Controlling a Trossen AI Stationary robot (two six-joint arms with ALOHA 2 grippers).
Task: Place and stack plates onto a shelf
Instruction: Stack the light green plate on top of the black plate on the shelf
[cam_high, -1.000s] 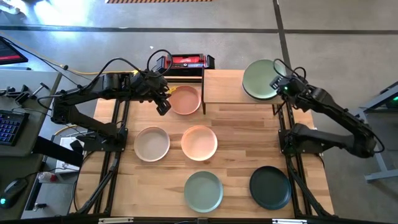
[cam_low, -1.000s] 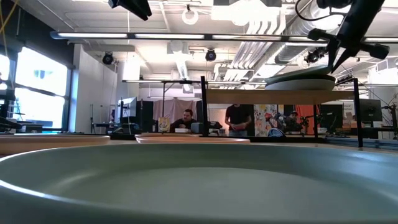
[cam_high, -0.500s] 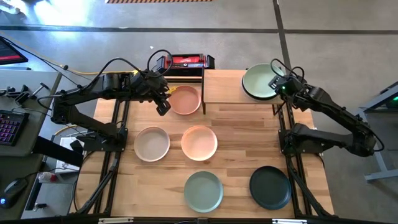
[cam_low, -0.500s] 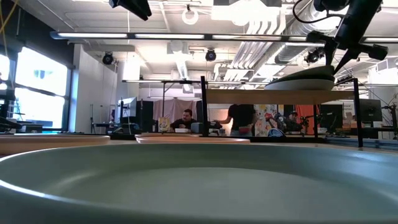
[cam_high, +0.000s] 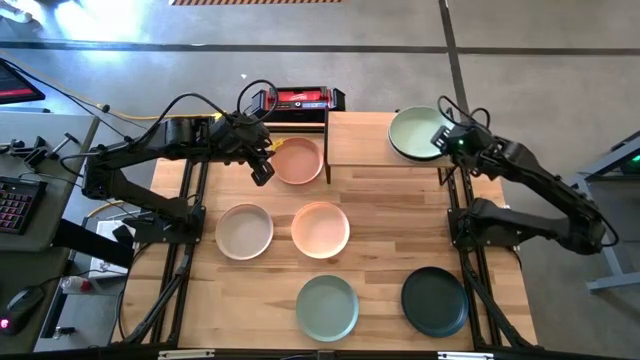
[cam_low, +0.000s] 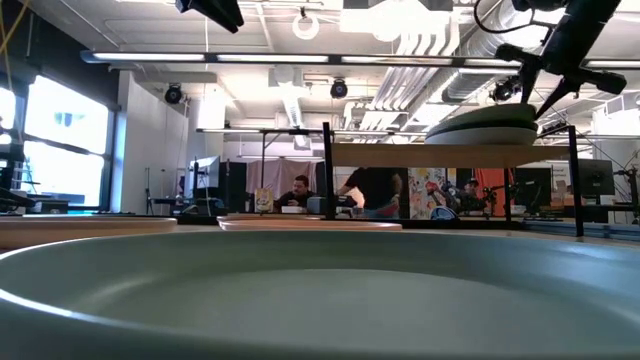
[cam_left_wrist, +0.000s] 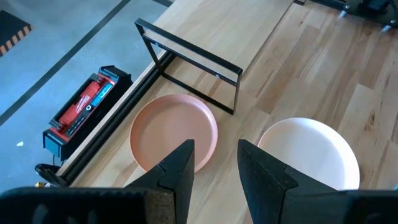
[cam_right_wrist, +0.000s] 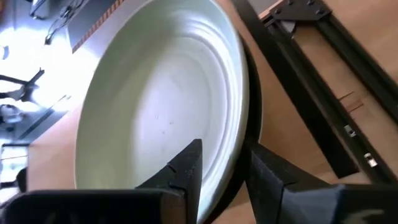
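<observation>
Five plates lie on the light wooden table (cam_high: 380, 215): a terracotta plate (cam_high: 297, 160) at the far side just left of the shelf (cam_high: 360, 140), a cream plate (cam_high: 244, 231) and a peach plate (cam_high: 320, 229) side by side in the middle, a sage plate (cam_high: 327, 305) and a black plate (cam_high: 434, 300) along the near edge. A red and black device (cam_high: 298, 98) sits beyond the table's far edge. The low view looks into a workshop with ceiling pipes, where a person (cam_low: 372, 190) stands at benches behind the shelf.

On the right end of the shelf a light green plate (cam_high: 413, 132) rests on a dark plate (cam_right_wrist: 247, 118), only whose rim shows. The right gripper (cam_high: 441, 137) is at the green plate's right rim, one finger over the rim and one outside it, jaws narrowly parted around the rim. The left gripper (cam_high: 262, 170) hangs above the table just left of the terracotta plate, fingers parted with nothing between them.

Compared with a second ago, the green plate sits in about the same place; then the right gripper's jaws were shut. The left arm has not moved.
</observation>
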